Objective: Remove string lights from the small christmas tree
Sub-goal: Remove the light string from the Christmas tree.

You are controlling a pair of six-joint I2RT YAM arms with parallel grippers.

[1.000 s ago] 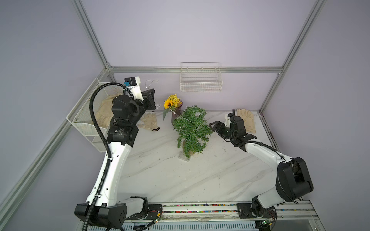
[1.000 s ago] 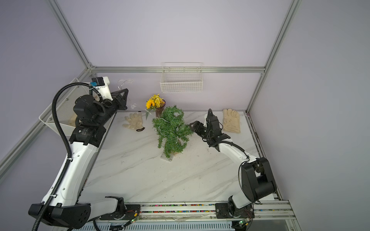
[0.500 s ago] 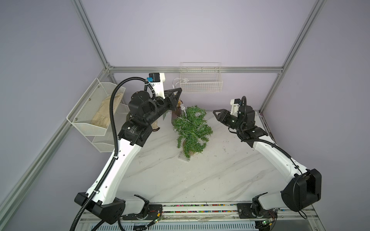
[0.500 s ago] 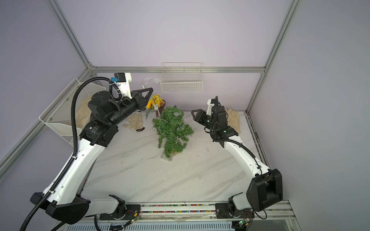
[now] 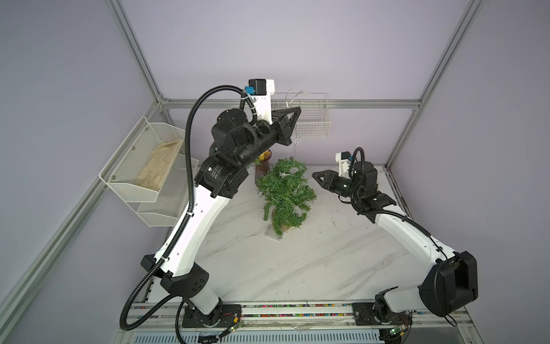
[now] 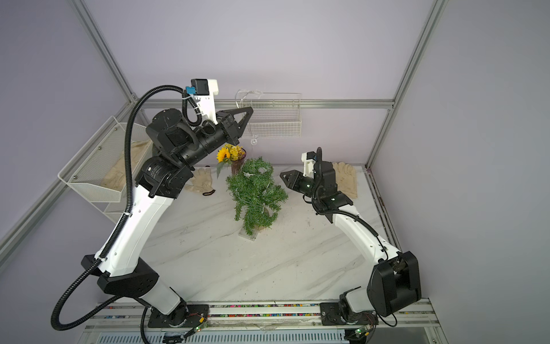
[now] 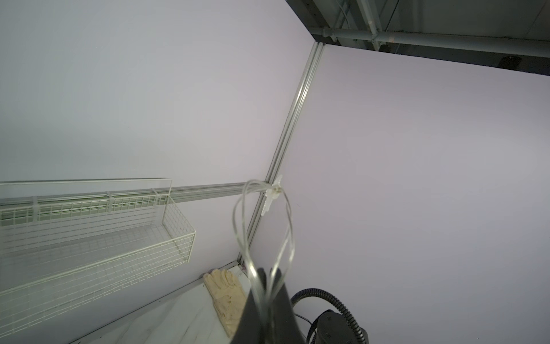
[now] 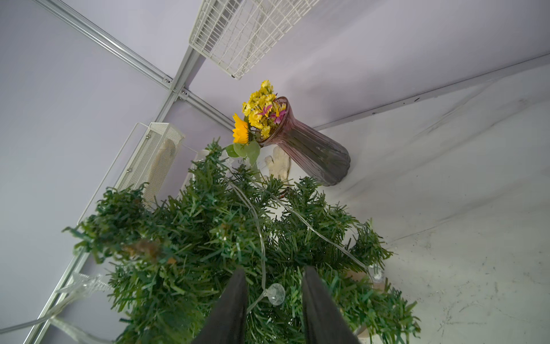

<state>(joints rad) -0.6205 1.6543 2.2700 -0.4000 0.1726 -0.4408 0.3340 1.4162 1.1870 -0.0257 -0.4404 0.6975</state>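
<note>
string lights (image 7: 272, 192) were held pinched by the left fingers (image 7: 281, 287) high above the small christmas tree (image 5: 285, 193), strand running down to its top. right fingers (image 8: 235, 297), narrowly apart, were nearer: a bulb (image 8: 275, 293) was seen between them.

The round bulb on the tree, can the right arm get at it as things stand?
Probably yes: in the right wrist view the bulb shows between the right gripper's open fingers, nothing in front of it.

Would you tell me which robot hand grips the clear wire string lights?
The left hand, high beside the white wire basket, shut on the clear string lights; the right hand is open.
</note>
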